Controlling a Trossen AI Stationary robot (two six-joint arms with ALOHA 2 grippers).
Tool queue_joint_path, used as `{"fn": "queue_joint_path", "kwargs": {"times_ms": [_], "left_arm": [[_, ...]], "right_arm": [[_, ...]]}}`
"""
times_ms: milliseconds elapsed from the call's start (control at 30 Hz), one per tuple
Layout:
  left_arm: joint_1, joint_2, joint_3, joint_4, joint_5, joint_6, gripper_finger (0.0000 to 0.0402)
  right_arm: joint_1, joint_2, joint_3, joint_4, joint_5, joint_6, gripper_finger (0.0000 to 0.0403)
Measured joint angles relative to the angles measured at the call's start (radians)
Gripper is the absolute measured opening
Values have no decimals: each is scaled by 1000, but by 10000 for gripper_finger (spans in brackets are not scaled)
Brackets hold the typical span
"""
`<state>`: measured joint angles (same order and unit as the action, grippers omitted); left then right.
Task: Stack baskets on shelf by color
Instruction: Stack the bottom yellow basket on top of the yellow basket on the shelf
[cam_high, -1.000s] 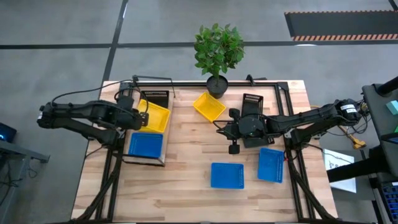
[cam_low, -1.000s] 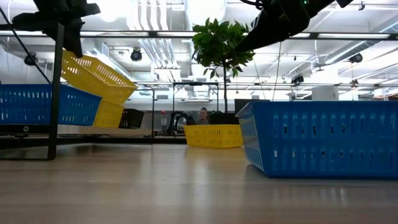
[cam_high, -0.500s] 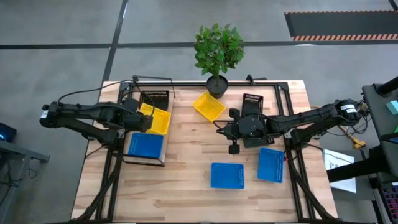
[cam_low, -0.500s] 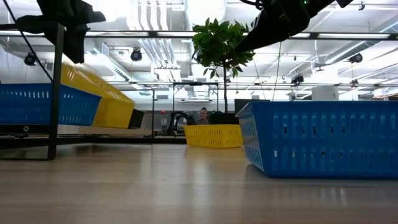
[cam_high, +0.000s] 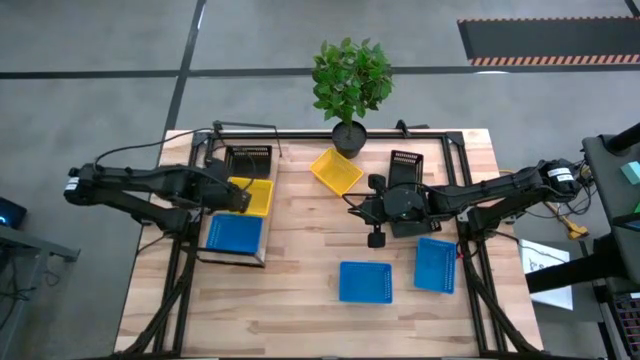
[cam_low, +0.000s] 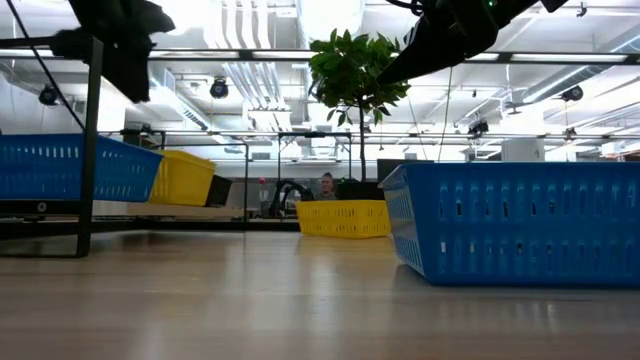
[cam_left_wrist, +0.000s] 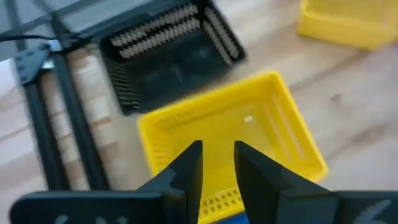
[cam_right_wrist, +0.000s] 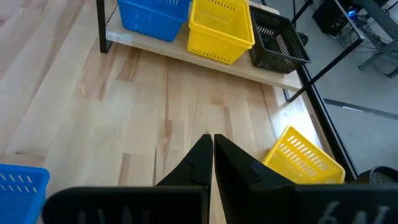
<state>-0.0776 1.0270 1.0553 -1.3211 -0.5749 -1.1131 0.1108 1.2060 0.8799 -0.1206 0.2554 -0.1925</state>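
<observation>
Left gripper (cam_left_wrist: 217, 163) is over the yellow basket (cam_high: 250, 196) on the shelf (cam_high: 232, 256). Its fingers are parted a little with nothing between them. Looks like a release just made, and the basket sits flat in the middle slot.

Shelf order from the table's rear edge to the front: black basket (cam_high: 249, 159), yellow, blue basket (cam_high: 233, 233). In the right wrist view all three stand side by side on the board. How many are nested in each pile I can't tell.

Right gripper (cam_right_wrist: 210, 151) hangs mid-table with its fingers pressed together and empty, just beside a second black basket (cam_high: 403, 164).

Still loose on the table (cam_high: 300, 300):
- tilted yellow (cam_high: 336, 171) near the plant (cam_high: 350, 80)
- front blue (cam_high: 365, 281)
- right blue (cam_high: 436, 264)
- the black one by the right arm

Step in hand, by my read: the yellow placement is finishing, and the left arm has to lift clear.

Next move likely calls for:
- fetching the tilted yellow, which needs a rim grip and levelling before nesting
- lining it up squarely over the shelf yellow
- avoiding a clip on the black frame or the neighbouring piles
</observation>
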Motion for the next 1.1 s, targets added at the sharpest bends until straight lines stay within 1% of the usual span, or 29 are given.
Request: {"fn": "queue_joint_path", "kwargs": {"times_ms": [100, 300, 367, 567, 700, 1100], "left_arm": [[6, 45, -26, 31, 51, 61, 53], [33, 155, -59, 6, 67, 104, 12], [48, 191, -65, -10, 69, 122, 3], [100, 283, -89, -32, 73, 164, 3], [127, 315, -118, -34, 85, 203, 3], [151, 317, -126, -88, 83, 212, 3]], "right_arm": [[0, 0, 0, 7, 0, 1, 9], [0, 0, 0, 7, 0, 2, 9], [0, 0, 0, 7, 0, 10, 9], [0, 0, 0, 7, 0, 11, 9], [0, 0, -1, 6, 0, 10, 9], [0, 0, -1, 6, 0, 10, 9]]}}
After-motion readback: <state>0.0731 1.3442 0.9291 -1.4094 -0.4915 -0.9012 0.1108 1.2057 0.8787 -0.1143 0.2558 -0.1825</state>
